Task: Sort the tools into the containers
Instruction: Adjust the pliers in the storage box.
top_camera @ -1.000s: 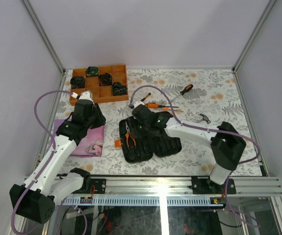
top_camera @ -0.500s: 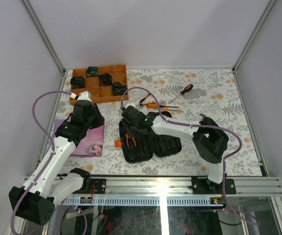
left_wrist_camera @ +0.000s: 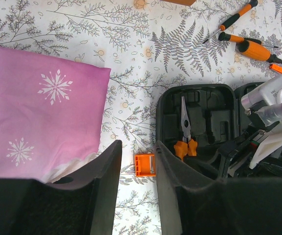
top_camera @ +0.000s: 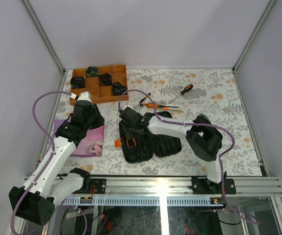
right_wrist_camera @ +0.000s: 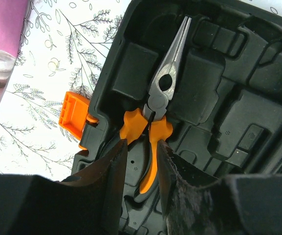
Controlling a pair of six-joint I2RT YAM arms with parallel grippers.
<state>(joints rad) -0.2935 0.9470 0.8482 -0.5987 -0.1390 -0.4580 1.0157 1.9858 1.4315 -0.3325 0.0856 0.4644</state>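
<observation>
- Straddling the orange handles of the pliers [right_wrist_camera: 160, 93], the right tool [right_wrist_camera: 141, 147] stands partly closed; it does not pinch them yet.
- The pliers lie in a moulded slot of the open case [right_wrist_camera: 228, 122], at frame centre.
- The left tool [left_wrist_camera: 137, 147] is slightly spread and empty, high over the table by the pink cloth's edge.
- Step in hand, as judged: seating the pliers.
- The next move calls for lowering the right tool and closing it on the pliers, then a reach to the screwdrivers [top_camera: 158, 105] on the desk [top_camera: 228, 98], above the case in the top view.

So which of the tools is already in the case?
The orange-handled pliers, lying in a moulded slot of the open black case. The screwdrivers lie outside it on the floral table.
</observation>
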